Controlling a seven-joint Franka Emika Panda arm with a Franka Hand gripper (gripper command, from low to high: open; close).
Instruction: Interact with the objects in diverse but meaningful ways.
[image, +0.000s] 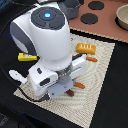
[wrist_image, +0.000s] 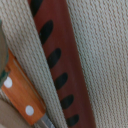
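In the exterior view the arm reaches low over the woven mat (image: 102, 75) and its body hides my gripper's fingers; only the hand (image: 55, 84) shows. The wrist view is very close on a brown sausage (wrist_image: 59, 65) with black grill marks, lying on the mat (wrist_image: 102, 50) beside an orange cutlery handle (wrist_image: 20, 94) with white rivets. No fingers show there. The orange bread loaf (image: 85, 48) lies on the mat just beyond the arm. The yellow box (image: 26, 56) and the white utensil (image: 15, 76) lie toward the exterior view's left. An orange handle (image: 80, 85) pokes out beside the hand.
A toy stove top with dark burners (image: 92, 12) sits at the back. A small grey pan (image: 75, 7) and a tan bowl (image: 122, 17) stand on it. Another orange-handled piece (image: 91, 58) lies near the loaf. The table around the mat is black.
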